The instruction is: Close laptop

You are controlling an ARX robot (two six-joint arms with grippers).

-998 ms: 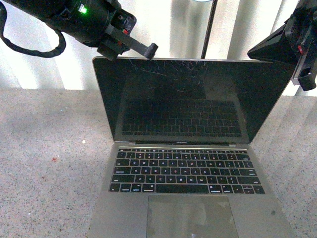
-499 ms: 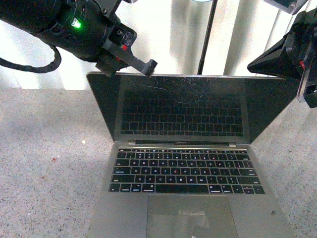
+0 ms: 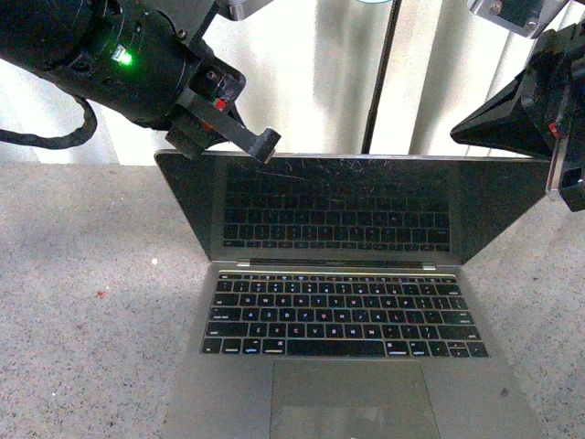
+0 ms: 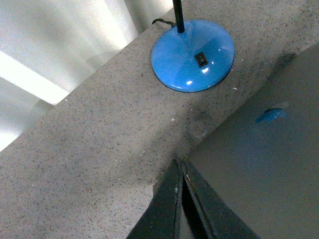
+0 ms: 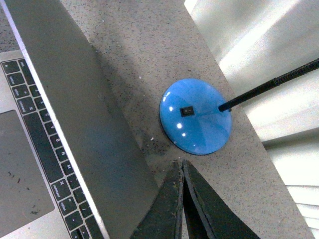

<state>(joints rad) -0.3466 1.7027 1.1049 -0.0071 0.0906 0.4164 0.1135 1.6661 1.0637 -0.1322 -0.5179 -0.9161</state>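
Observation:
The silver-grey laptop (image 3: 338, 315) stands open on the speckled counter, its scratched black screen (image 3: 338, 206) leaning forward over the keys. My left gripper (image 3: 269, 138) is shut, and its tip rests at the top left corner of the lid. In the left wrist view the shut left gripper (image 4: 179, 162) meets the corner of the grey lid back (image 4: 259, 164). My right gripper (image 3: 455, 137) is shut and hangs just above the lid's top right edge. In the right wrist view the right gripper (image 5: 180, 162) is behind the lid (image 5: 84, 124), a little apart from it.
A blue round lamp base (image 5: 196, 116) with a black switch sits on the counter right behind the lid, its black stem (image 3: 379, 73) rising between the arms. White curtains hang at the back. Grey speckled counter (image 3: 82, 302) lies to either side of the laptop.
The lid has tipped forward and lower over the keyboard. My left gripper has come down and slightly left with the lid's top corner. The right gripper has come down too.

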